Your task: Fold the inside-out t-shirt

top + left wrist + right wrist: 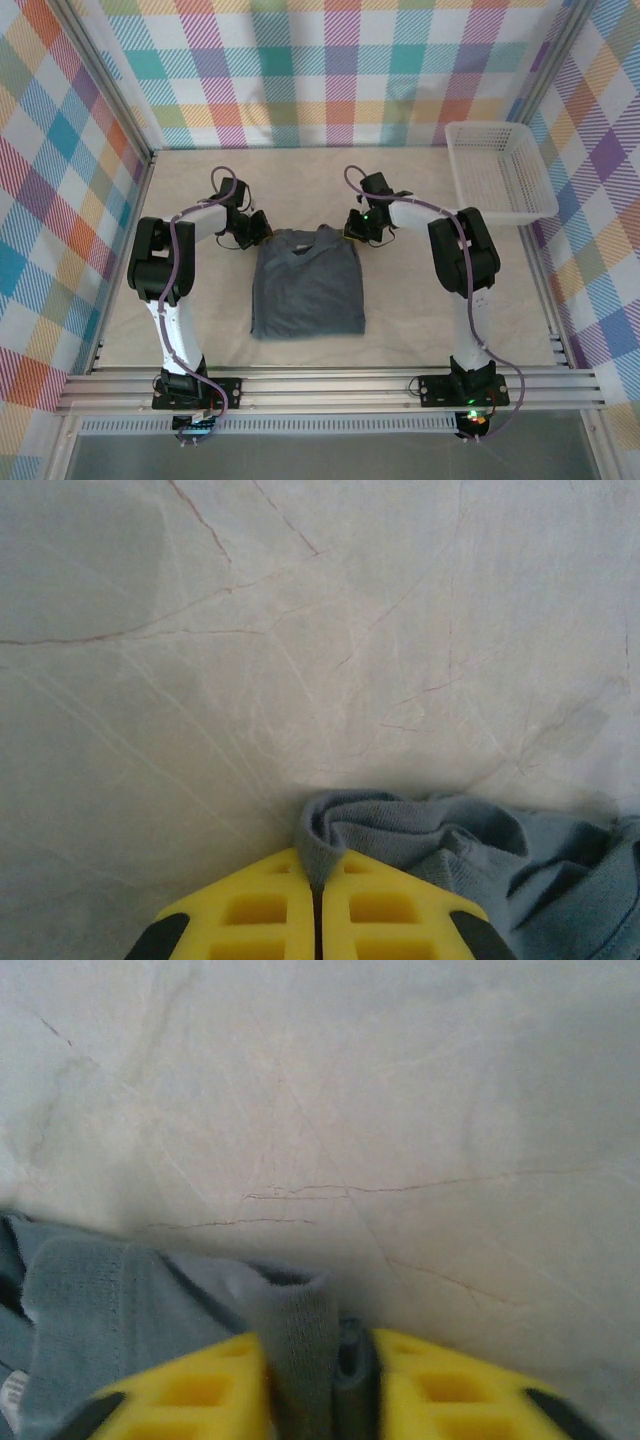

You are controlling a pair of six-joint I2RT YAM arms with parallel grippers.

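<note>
At the middle of the desk (190, 200), pale and faintly veined: inside-out t-shirt (307, 285), soft wrinkly slate-grey knit, folded to a rough rectangle. Left pincer (317, 905) clenched on a bunched ridge of cloth at the shirt's far-left corner, yellow cell-moulded jaws pressed together. Right pincer (320, 1385) clamped on a ribbed fold at the far-right corner. White mesh basket (497, 170) in the desk's far-right corner.
</note>
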